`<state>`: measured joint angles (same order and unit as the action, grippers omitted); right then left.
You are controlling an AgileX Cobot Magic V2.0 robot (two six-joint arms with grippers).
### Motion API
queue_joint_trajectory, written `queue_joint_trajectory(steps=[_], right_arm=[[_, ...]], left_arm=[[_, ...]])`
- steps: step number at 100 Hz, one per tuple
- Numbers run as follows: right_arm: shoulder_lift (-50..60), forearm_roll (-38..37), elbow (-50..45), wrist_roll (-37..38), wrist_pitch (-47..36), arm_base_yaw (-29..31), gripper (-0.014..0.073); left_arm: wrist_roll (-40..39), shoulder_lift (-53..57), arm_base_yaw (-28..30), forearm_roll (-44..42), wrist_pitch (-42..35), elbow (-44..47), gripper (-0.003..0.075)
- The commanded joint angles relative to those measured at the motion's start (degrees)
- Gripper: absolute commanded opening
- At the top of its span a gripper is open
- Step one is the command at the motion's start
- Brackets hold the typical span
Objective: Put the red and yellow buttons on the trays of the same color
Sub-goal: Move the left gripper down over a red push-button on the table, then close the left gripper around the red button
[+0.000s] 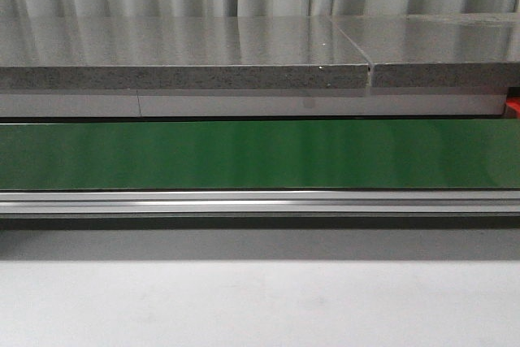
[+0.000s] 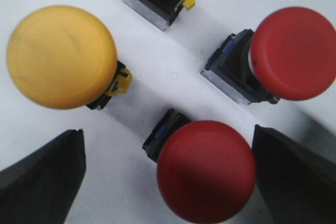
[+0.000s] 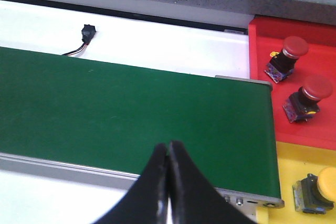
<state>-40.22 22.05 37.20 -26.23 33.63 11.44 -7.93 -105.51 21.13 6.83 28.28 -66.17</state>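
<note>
Red button (image 2: 206, 170) sits between the wide-spread left tool (image 2: 168, 182) fingers (seemingly untouched).

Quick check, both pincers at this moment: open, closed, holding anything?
Left pincer: open, empty, its fingers on either side of a red button.
Right pincer: closed, empty, above the green belt.

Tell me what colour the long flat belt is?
Dark green; the long flat conveyor belt shows best in the front view.
</note>
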Motion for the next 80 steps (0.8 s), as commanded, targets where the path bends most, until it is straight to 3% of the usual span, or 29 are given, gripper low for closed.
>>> queue_joint_trajectory(steps=[1, 31, 53, 80], right_arm=[[0.2, 0.6, 1.4, -0.5, -3.5, 0.1, -0.012], [0.2, 0.6, 1.4, -0.5, -3.5, 0.1, -0.012], [0.2, 0.6, 1.4, -0.5, -3.5, 0.1, -0.012], [0.2, 0.6, 1.4, -0.5, -3.5, 0.1, -0.012]], left_arm=[[-0.4, 2.7, 0.2, 0.7, -2.4, -1.8, 0.0507], [-0.4, 4.5, 0.1, 0.7, -0.3, -1.8, -0.002], [1.9, 11.8, -1.6, 0.7, 1.0, -1.8, -0.0019], [8.8, 21.2, -9.4, 0.7, 6.7, -1.8, -0.0019]])
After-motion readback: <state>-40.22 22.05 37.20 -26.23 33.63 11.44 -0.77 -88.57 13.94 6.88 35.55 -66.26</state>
